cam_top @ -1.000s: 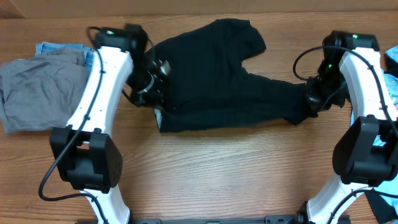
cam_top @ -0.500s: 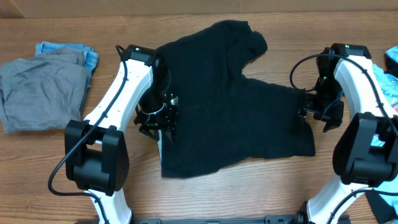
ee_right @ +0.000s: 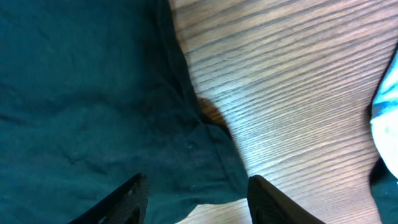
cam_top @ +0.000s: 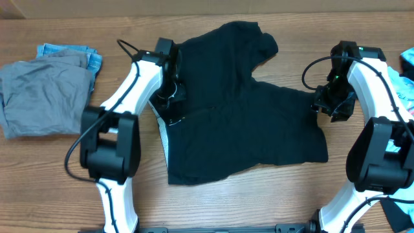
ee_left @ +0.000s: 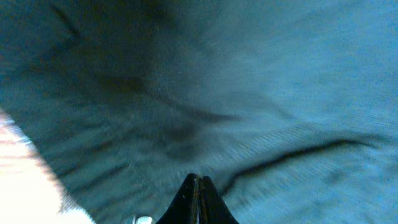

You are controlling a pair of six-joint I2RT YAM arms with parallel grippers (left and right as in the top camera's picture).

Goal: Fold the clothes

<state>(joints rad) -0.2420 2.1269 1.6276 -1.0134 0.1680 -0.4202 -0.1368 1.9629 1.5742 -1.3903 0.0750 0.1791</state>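
Observation:
A black garment (cam_top: 246, 123) lies spread across the middle of the table, one part reaching toward the back. My left gripper (cam_top: 169, 97) is over its left edge. In the left wrist view that gripper (ee_left: 198, 179) is shut, with blurred dark cloth (ee_left: 249, 93) below and nothing visible between the tips. My right gripper (cam_top: 333, 107) hangs at the garment's right edge. In the right wrist view the right gripper (ee_right: 199, 190) stands open above the cloth's edge (ee_right: 93, 93), holding nothing.
A grey garment (cam_top: 42, 97) lies on a folded blue denim piece (cam_top: 71, 52) at the far left. Light blue cloth (cam_top: 406, 81) sits at the right table edge, showing as light blue cloth (ee_right: 385, 106) in the right wrist view. Bare wood (cam_top: 226, 200) runs along the front.
The garment, stretched between both grippers a second ago, now lies spread flat. The right gripper has let go and stands open. The left gripper moved back along the left edge and is shut again.

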